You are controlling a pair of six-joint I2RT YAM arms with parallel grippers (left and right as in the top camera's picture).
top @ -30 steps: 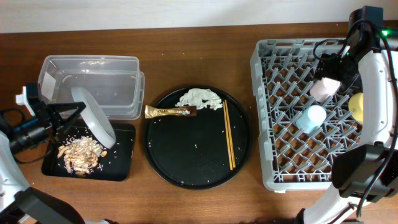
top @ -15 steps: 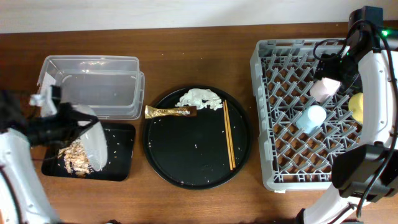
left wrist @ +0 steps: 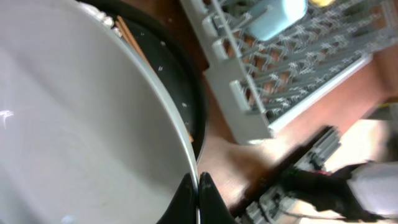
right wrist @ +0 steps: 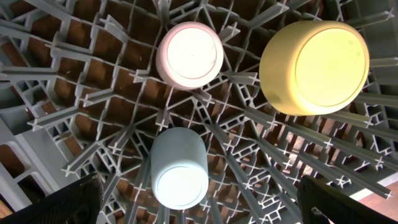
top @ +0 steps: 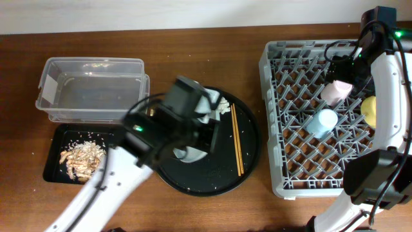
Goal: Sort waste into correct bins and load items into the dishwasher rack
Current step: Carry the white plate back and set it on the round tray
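Note:
My left gripper (left wrist: 198, 186) is shut on the rim of the pale grey plate (left wrist: 81, 124) and holds it over the round black tray (top: 248, 161); the plate shows under the arm in the overhead view (top: 191, 153). The chopsticks (top: 237, 138) lie on that tray, with the white tissue (top: 219, 104) partly hidden and the wrapper hidden by the arm. Food scraps (top: 80, 158) lie in the shallow black tray (top: 122, 138) beside the clear tub (top: 90, 90). My right gripper (right wrist: 199, 205) is open and empty above the rack (top: 283, 129), which holds the pink cup (right wrist: 189, 55), blue cup (right wrist: 179, 168) and yellow bowl (right wrist: 314, 65).
The left arm stretches diagonally from the front left across the round black tray. The rack's near corner (left wrist: 249, 99) shows in the left wrist view, with the blue cup (left wrist: 277, 15) in it. The right arm runs along the rack's right side.
My left arm has swung right with the plate, from over the shallow black tray to over the round black tray. The scraps stay in the shallow tray. The right arm has not moved.

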